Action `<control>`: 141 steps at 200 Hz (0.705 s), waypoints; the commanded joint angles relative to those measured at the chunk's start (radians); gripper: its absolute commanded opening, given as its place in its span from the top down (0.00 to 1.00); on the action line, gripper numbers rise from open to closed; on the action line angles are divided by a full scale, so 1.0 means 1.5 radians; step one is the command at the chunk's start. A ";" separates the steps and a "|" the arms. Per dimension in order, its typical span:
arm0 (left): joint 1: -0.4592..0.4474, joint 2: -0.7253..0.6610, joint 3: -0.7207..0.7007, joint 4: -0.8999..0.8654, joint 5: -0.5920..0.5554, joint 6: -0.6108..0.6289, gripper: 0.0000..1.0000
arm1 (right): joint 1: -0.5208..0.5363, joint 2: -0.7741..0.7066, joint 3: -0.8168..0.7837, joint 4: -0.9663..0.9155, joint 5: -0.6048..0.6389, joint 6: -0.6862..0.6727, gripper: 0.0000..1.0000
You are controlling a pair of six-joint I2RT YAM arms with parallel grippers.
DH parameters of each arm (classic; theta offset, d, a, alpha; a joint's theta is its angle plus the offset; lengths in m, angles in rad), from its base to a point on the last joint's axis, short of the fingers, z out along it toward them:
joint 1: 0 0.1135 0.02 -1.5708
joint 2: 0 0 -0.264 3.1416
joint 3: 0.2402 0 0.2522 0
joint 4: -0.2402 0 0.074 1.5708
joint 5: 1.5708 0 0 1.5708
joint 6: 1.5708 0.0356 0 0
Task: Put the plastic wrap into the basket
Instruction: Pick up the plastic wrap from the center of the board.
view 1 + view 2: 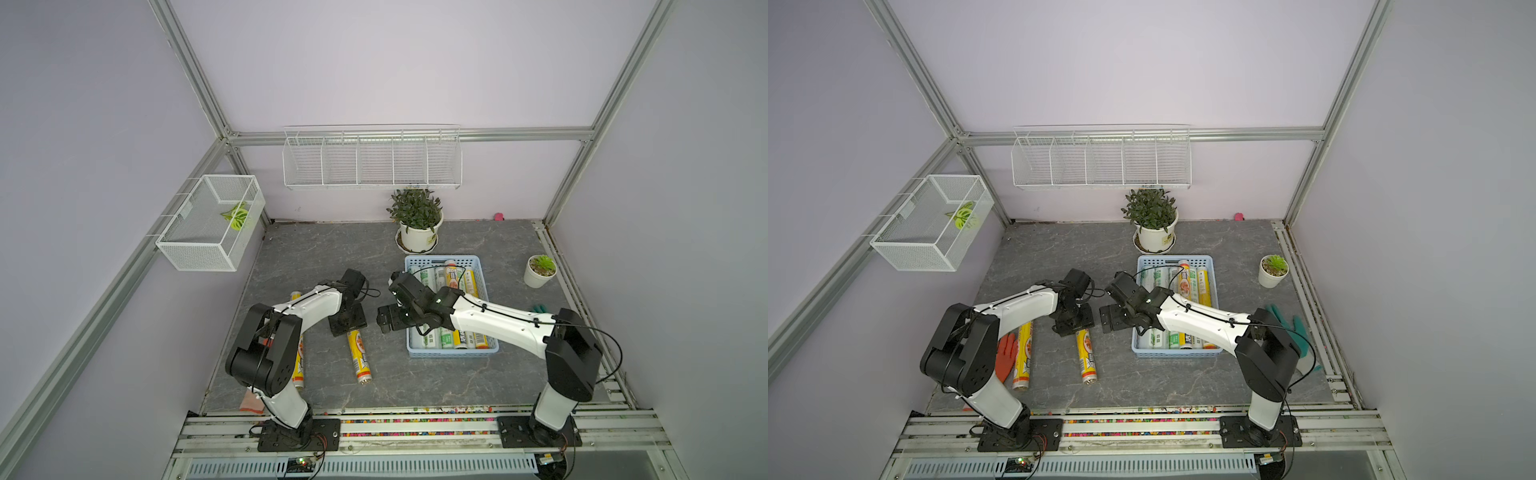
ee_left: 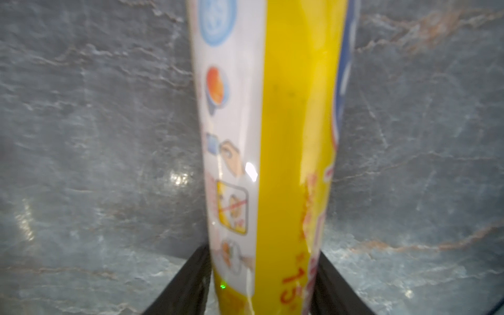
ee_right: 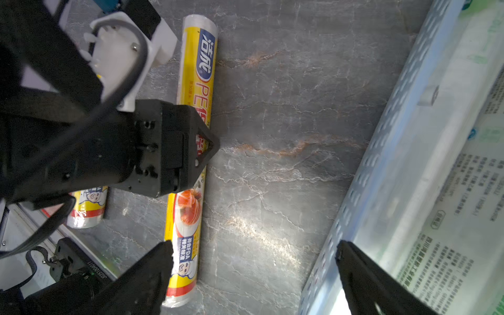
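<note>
On the grey tabletop lies a yellow plastic wrap roll [image 1: 360, 357] [image 1: 1087, 357] [image 2: 286, 136] [image 3: 197, 68]. My left gripper [image 1: 347, 322] [image 1: 1071, 322] [image 2: 263, 253] straddles its far half, and both black fingers [image 2: 188, 281] press its sides. A second yellow roll [image 1: 1022, 357] [image 1: 298, 365] lies under the left arm. The light-blue basket [image 1: 451, 353] [image 1: 1177, 353] [image 3: 381, 163] holds several rolls [image 1: 440, 278]. My right gripper [image 1: 385, 320] [image 1: 1108, 320] [image 3: 253, 251] hangs open and empty between the held roll and the basket's left wall.
A large potted plant [image 1: 417, 220] stands behind the basket and a small succulent pot [image 1: 539, 270] to its right. An orange glove [image 1: 1005, 357] lies at front left, a green glove [image 1: 1287, 322] under the right arm. A wire box [image 1: 212, 220] and a wire rack [image 1: 372, 160] hang on the walls.
</note>
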 commanded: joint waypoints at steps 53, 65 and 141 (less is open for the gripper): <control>-0.010 0.005 0.022 -0.028 -0.033 0.001 0.69 | -0.002 -0.026 -0.026 -0.003 0.030 0.008 0.02; -0.011 -0.013 0.032 -0.039 -0.043 0.000 0.73 | -0.003 -0.032 -0.030 -0.004 0.035 0.008 0.02; -0.022 -0.164 0.099 -0.045 -0.008 0.026 0.84 | -0.010 -0.104 -0.078 0.025 0.106 0.013 0.02</control>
